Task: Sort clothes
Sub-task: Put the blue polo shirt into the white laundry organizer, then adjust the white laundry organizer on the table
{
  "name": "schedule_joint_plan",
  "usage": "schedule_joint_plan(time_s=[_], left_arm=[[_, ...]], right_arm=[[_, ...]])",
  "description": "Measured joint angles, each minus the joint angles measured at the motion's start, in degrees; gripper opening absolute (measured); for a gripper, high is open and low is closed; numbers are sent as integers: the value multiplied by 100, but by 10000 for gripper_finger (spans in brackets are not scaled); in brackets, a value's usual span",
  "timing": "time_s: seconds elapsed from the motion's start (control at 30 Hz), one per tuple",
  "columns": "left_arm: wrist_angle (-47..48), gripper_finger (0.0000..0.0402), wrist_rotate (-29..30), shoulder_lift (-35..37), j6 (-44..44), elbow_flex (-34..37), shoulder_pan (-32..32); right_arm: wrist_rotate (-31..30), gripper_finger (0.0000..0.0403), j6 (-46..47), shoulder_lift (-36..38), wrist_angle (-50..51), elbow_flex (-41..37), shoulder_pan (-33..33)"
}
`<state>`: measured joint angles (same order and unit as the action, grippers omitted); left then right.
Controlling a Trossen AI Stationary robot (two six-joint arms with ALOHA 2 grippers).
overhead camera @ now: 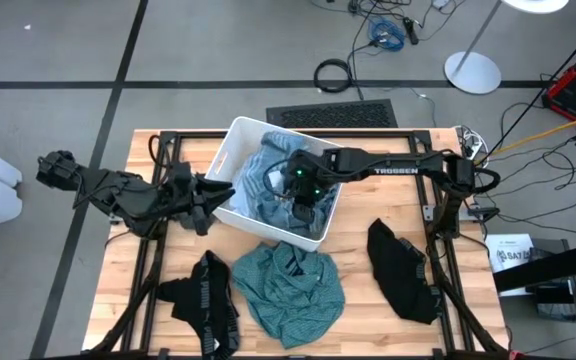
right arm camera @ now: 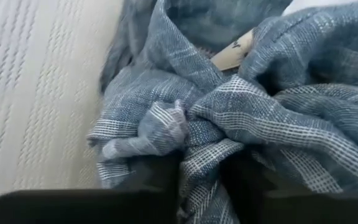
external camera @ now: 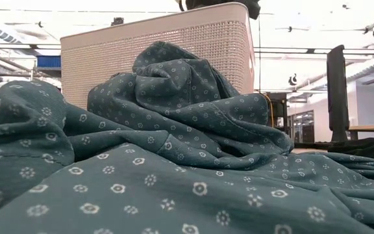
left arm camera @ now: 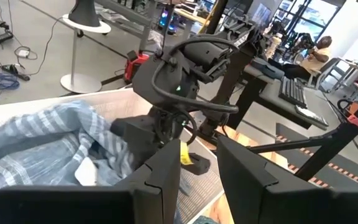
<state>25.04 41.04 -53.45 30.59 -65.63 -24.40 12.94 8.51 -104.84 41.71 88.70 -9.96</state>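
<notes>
A white bin [overhead camera: 236, 132] stands at the table's far middle with a light blue striped garment [overhead camera: 261, 183] piled inside. My right gripper [overhead camera: 303, 205] reaches down into the bin and is shut on that garment [right arm camera: 278, 112]. My left gripper [overhead camera: 218, 195] hovers open just outside the bin's left wall, holding nothing [left arm camera: 197, 180]. A teal patterned garment [overhead camera: 288, 285] lies crumpled on the table in front of the bin and fills the low view [external camera: 174, 130]. A black garment with white lettering [overhead camera: 208, 300] lies at the near left. My right gripper pinches a bunched fold of the light blue garment [right arm camera: 199, 163] between its two fingers. The fingers come from above, slanting down into the bin. The rest of the garment lies heaped on the bin's floor and against its wall, slack.
A dark garment [overhead camera: 403, 270] lies on the table's right side. The bin's ribbed wall [right arm camera: 36, 93] is close beside my right gripper. Bare wood shows at the table's far left and near right corners. Cables, a floor lamp base and a red case lie beyond the far edge.
</notes>
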Motion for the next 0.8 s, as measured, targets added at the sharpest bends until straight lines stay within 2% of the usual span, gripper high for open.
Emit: schedule_joint_plan(time_s=[0.2,0.37,0.63,0.7,0.8], left_arm=[[-2,113,0,0,13,0,0],[-2,113,0,0,15,0,0],[-2,113,0,0,9,0,0],[0,113,9,0,12,0,0],[0,113,157,0,52,0,0]], right_arm=[[-77,206,-74,0,100,225,-97],[-104,259,-297,0,802,1054,-237],[-252,266,-447,7,2287,2525,-281],[-736,261,-153,7,2649,2818,-275],[-1624,252,717,27,3741,3172,-286]])
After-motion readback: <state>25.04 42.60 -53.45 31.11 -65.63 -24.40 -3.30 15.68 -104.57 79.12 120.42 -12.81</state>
